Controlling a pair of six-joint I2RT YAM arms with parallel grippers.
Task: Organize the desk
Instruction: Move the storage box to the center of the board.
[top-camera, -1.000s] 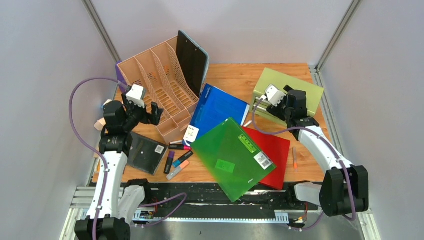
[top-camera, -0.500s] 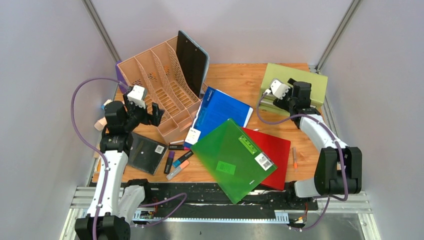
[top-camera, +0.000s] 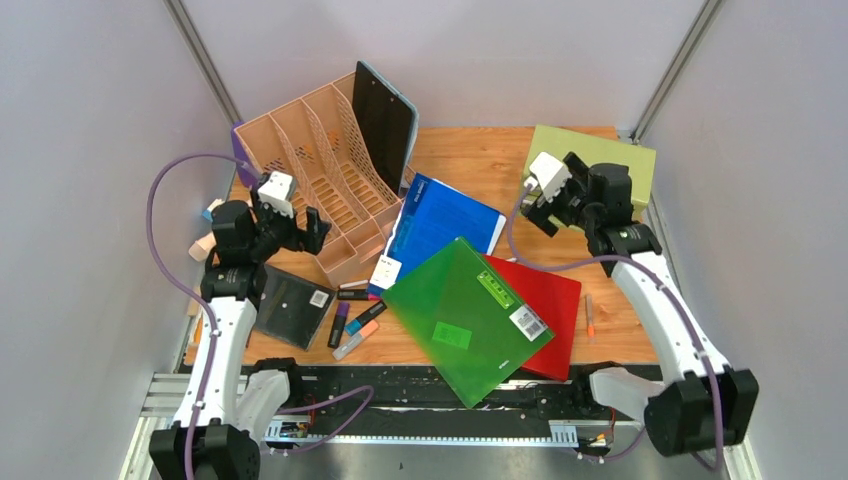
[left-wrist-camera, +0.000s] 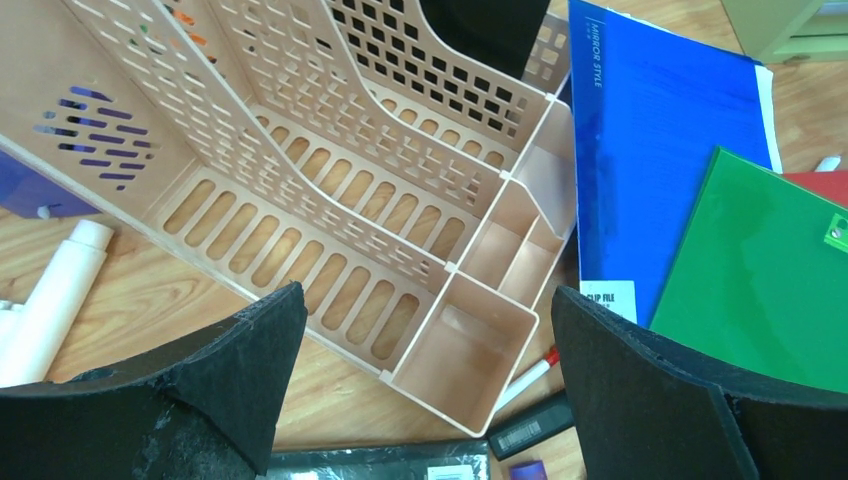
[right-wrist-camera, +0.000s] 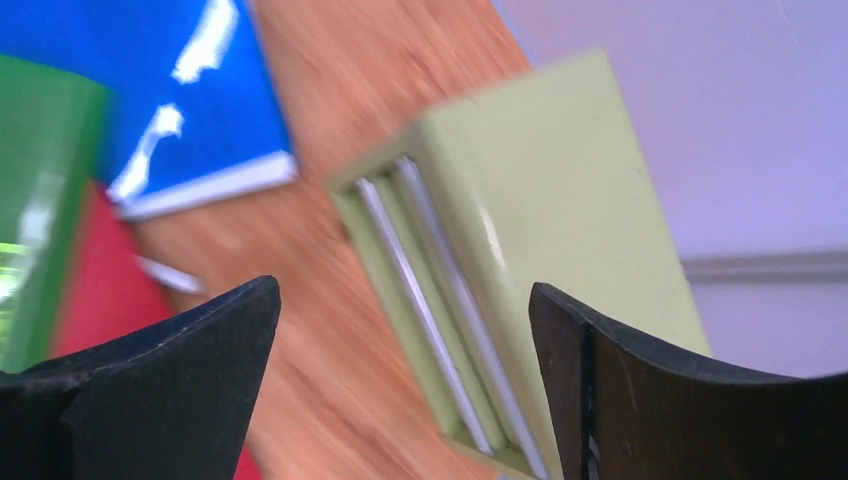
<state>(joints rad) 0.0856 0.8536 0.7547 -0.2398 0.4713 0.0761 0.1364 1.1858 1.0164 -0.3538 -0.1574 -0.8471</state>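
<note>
Clutter covers most of the desk, which spreads out beneath both arms. The right pincer hangs with its jaws wide and nothing between them. The green drawer cabinet sits right by it, towards the far corner, and I see no contact between the two. The left pincer is just as wide and just as empty. It is poised at the near end of the tan file rack, with a black notebook below it and loose markers a little to its right.

Between the two pincers lie three folders in a fan: the green folder on top, the blue folder and the red folder partly under it. I'd guess these go into the rack next.

The green one is best taken first, since it pins the others. The place to grip it is the corner overhanging the front rail, nearest the arm bases, where a finger can slip underneath. Pinching at the flat middle would likely just skid it. The rack's far slot already holds a dark clipboard, so a nearer slot suits better.
</note>
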